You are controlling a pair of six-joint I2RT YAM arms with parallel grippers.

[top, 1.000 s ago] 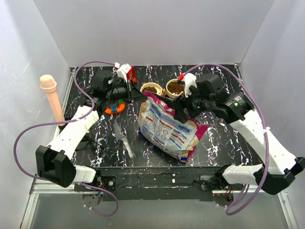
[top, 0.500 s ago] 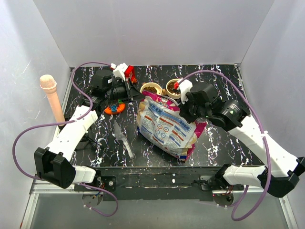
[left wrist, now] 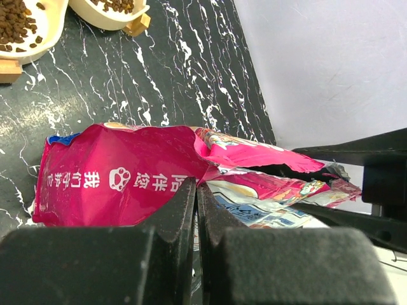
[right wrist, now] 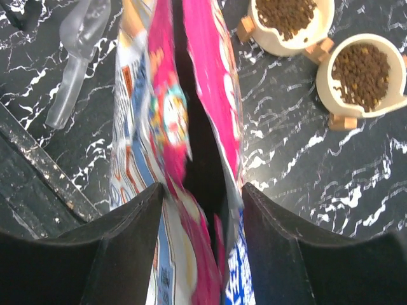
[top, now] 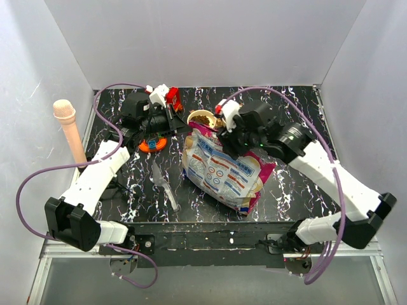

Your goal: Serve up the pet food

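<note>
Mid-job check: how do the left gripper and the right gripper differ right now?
The left gripper has its fingers pressed together with the thin edge of the pet food bag between them, while the right gripper has its fingers standing apart. The right gripper straddles the open mouth of the pet food bag, and the left gripper pinches the bag's top edge. Both point toward the bag.

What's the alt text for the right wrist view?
The right gripper straddles the open mouth of a magenta-and-blue pet food bag. Two cream bowls of brown kibble stand upper right; a clear scoop lies upper left on the black marbled table.
</note>
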